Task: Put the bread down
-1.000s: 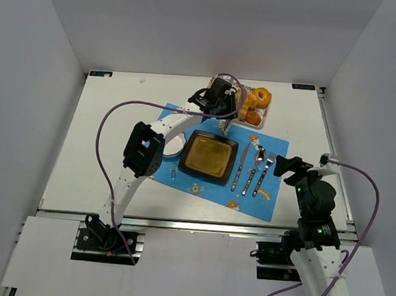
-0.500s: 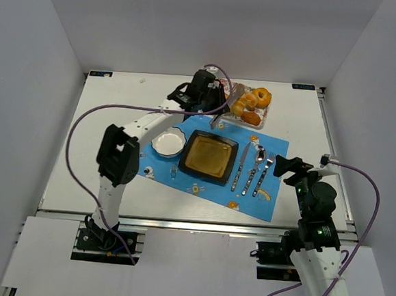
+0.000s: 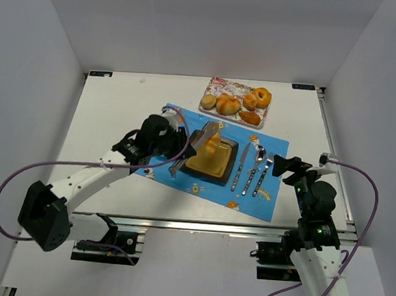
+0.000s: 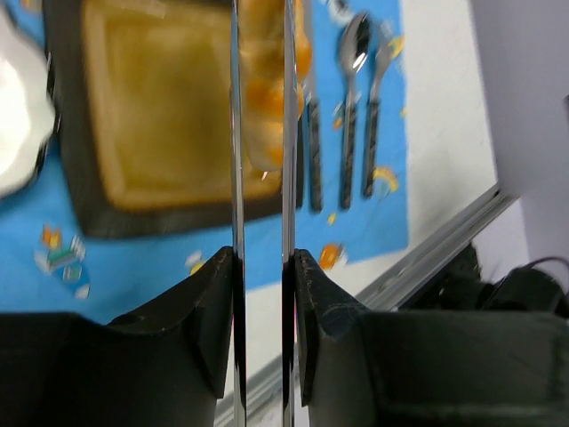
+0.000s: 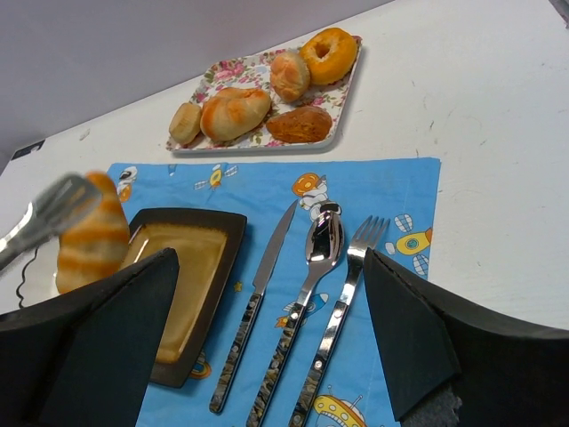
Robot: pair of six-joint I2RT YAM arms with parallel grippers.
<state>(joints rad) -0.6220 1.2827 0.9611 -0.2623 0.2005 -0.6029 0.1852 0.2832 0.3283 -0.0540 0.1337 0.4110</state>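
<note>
You get bright, even light from above in the top view. The white table [image 3: 119,107] and the walls look a little washed out, and the shadows on the table are soft and faint. In the right wrist view, the bread [image 5: 89,236] and the tongs [image 5: 49,209] are smeared with blur. The spoon [image 5: 322,238] is sharp and has a white shine on it. Your left wrist view is blurry all over. The tongs there glint, and the bottom is very dark.

White left arm [image 3: 86,177] stretched forward, black left gripper [image 4: 264,260] clamped on thin silver metal tongs [image 4: 288,178], right arm [image 3: 315,202] folded upright, black right gripper [image 5: 271,262] spread wide.
</note>
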